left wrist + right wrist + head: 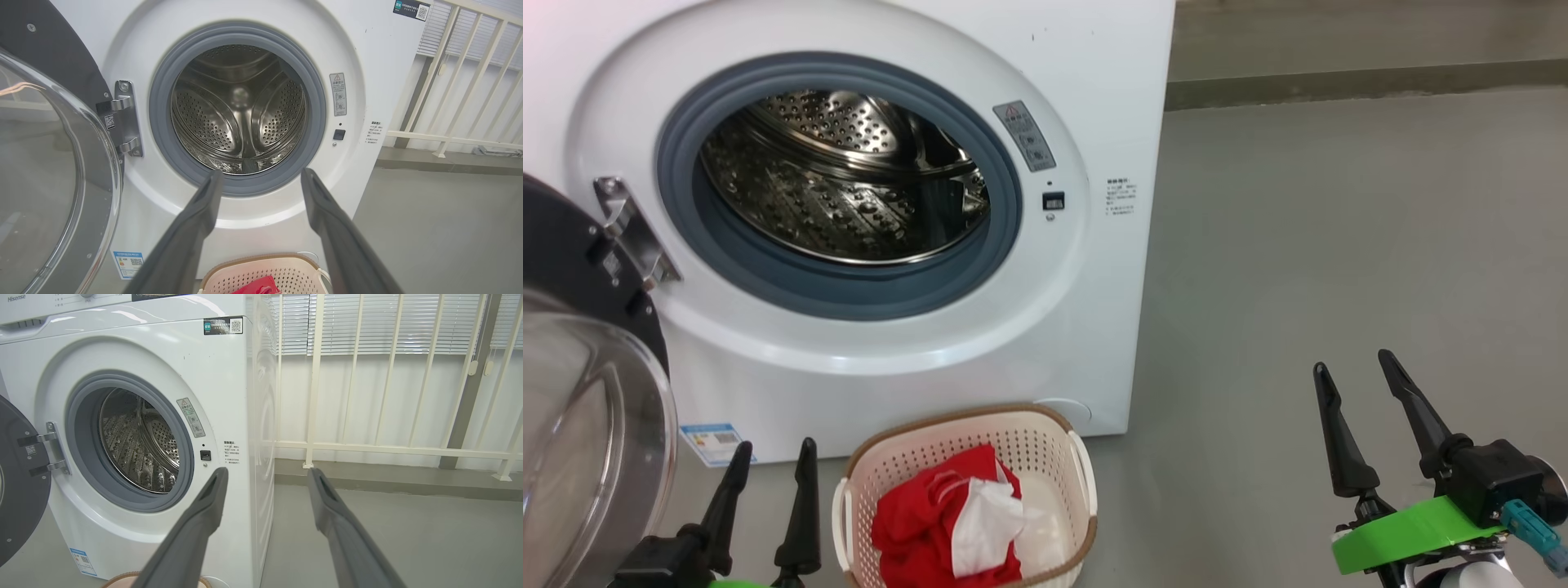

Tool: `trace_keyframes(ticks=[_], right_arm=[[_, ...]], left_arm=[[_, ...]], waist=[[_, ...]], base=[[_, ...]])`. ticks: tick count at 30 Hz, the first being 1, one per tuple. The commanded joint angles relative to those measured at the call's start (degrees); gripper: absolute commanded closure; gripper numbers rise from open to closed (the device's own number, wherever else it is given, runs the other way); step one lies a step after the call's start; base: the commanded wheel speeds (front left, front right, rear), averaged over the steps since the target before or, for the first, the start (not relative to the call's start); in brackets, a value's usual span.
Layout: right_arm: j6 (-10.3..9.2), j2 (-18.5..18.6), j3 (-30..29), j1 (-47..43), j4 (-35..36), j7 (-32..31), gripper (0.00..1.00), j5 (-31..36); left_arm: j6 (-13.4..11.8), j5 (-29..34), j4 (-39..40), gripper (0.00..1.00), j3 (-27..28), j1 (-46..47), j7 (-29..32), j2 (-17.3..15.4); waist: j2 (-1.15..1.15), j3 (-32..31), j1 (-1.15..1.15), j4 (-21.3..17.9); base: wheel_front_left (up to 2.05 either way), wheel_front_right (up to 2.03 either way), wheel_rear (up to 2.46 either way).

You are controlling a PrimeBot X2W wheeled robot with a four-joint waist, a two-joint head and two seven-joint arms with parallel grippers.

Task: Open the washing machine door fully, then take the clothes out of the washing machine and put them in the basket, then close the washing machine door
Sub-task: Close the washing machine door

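Observation:
The white washing machine point(1094, 98) point(367, 53) point(229, 367) stands ahead with its steel drum point(841, 175) point(239, 110) bare inside. Its door point(580, 384) point(49, 171) point(16, 486) hangs swung out on the left hinge, glass bowl facing me. Below the opening sits the basket point(1054, 457) point(261, 261), and red clothes point(923, 514) point(257, 286) with a white cloth part lie in it. My left gripper point(774, 460) point(261, 179) is open just left of the basket, holding nothing. Out over the floor at the right, my right gripper point(1356, 371) point(265, 477) is open and holds nothing too.
Grey floor point(1339, 245) spreads to the right of the machine. A cream railing point(388, 449) on a low kerb runs behind it. A blue label point(715, 441) marks the machine's lower left front.

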State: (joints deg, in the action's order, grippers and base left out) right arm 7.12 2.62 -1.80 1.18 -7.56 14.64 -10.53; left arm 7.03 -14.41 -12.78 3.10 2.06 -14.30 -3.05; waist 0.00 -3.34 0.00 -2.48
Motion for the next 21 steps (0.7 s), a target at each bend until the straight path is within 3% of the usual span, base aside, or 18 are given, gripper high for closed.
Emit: trace_keyframes(ticks=[1,10,21], right_arm=[[0.36,0.3,1.0,1.1,1.3,0.4,0.0,0.1],[0.36,0.3,0.9,1.2,1.3,0.4,0.0,0.2],[0.36,0.3,1.1,0.9,1.3,0.4,0.0,0.2]], left_arm=[[0.0,-0.3,1.6,0.0,1.7,1.0,-0.7,-0.9],[0.2,-0.5,2.7,0.0,0.8,0.7,-0.7,-1.2],[0.2,-0.3,3.0,0.0,0.4,0.3,-0.7,-1.4]], waist=[[0.0,0.0,0.0,0.0],[0.0,0.0,0.0,0.2],[0.0,0.0,0.0,0.5]], base=[[-1.79,1.81,-0.02],[-1.12,1.12,0.0],[-0.09,0.09,0.0]])
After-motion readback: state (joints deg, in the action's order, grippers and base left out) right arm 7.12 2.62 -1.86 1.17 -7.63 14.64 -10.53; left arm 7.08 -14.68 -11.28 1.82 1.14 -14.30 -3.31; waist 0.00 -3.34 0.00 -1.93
